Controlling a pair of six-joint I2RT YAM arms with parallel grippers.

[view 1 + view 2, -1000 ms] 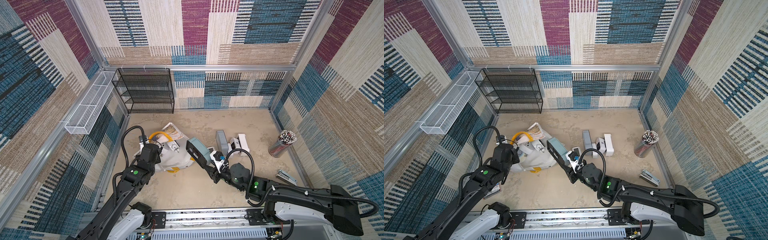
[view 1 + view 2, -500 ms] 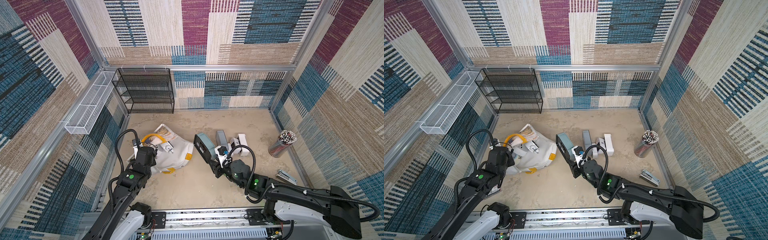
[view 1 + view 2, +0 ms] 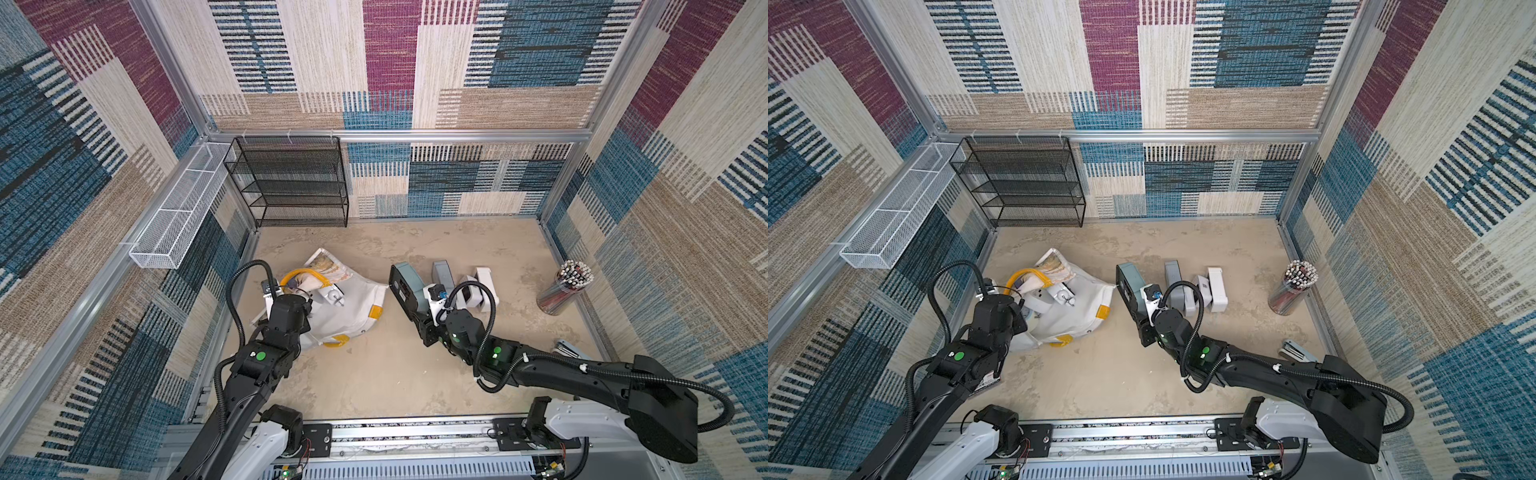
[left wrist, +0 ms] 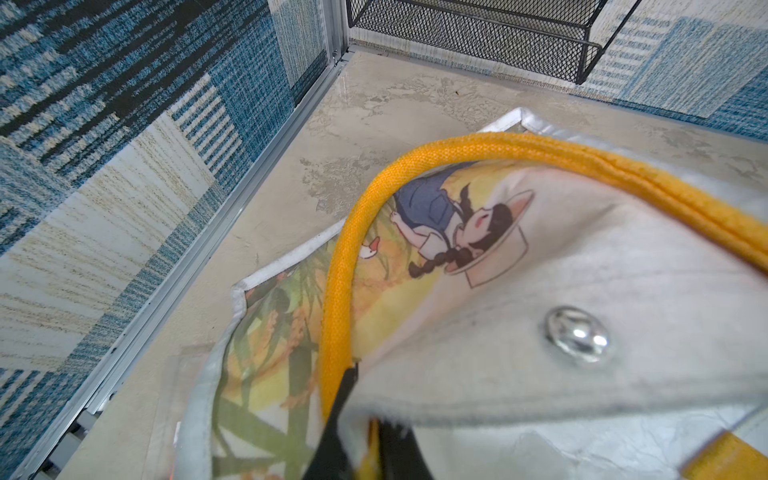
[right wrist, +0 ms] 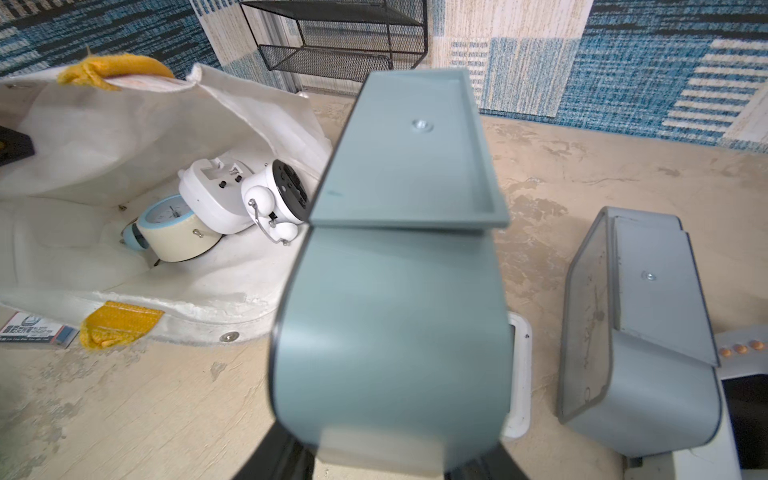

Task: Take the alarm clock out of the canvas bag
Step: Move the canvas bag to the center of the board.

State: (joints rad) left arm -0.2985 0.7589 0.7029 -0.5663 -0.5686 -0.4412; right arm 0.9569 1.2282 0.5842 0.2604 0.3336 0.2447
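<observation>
1. Over by the left wall [image 3: 124,257]: bag [image 3: 353,307], slumped on its side, mouth turned toward the right arm [image 3: 561,370].
2. Clear of that mouth now: clock [image 3: 405,286], teal and boxy, held aloft. Sat right at the bag's lip a second ago; since carried across to the grey clock [image 3: 442,272], now just beside it. Suggests removal done, only a set-down left.
3. Around the clock's lower body: right gripper [image 5: 374,461], jaws partway open and clamped on it, a finger on either flank; grip unchanged over the past second.
4. On the bag's rim, beside the yellow handle [image 4: 345,257]: left gripper [image 4: 361,453], closed fully, pinching fabric and propping the mouth; same pinch as a second ago.
5. Shown plainly from the right wrist alone: three smaller clocks [image 5: 212,199] lying inside the bag. From above, only a white lump at the mouth, probably one or two of them.
6. Shown from the left wrist alone: metal snap [image 4: 577,332] on the rim and a cartoon print on the bag's side; no sight of the clock from there.
</observation>
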